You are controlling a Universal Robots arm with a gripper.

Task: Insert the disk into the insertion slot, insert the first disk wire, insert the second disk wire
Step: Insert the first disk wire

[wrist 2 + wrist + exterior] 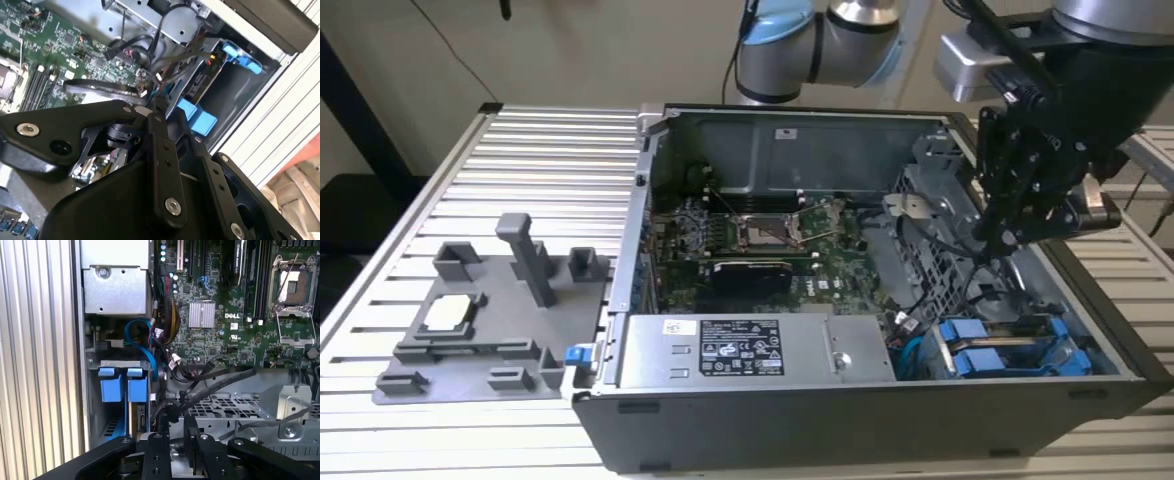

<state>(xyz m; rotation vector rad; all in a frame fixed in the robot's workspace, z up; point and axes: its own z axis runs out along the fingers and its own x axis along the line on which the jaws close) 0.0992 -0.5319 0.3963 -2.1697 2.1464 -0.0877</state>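
Insertion slot [1014, 345] lies in the case [854, 420] — at the exterior view's right of the power-supply box [734, 352].

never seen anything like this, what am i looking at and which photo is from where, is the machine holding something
This is one robot arm working inside an open computer case that lies on a slatted metal table. The exterior view comes from a camera off the arm; both wrist views come from cameras riding on the arm, looking past its black end effector, the part that grasps. Inside the case you see the green motherboard, a silver power-supply box and, in the corner, a drive cage with two blue disk frames in it. Beside the case stands a grey fixture tray. The end effector hangs among black cables near the cage; whether it grips one I cannot tell.
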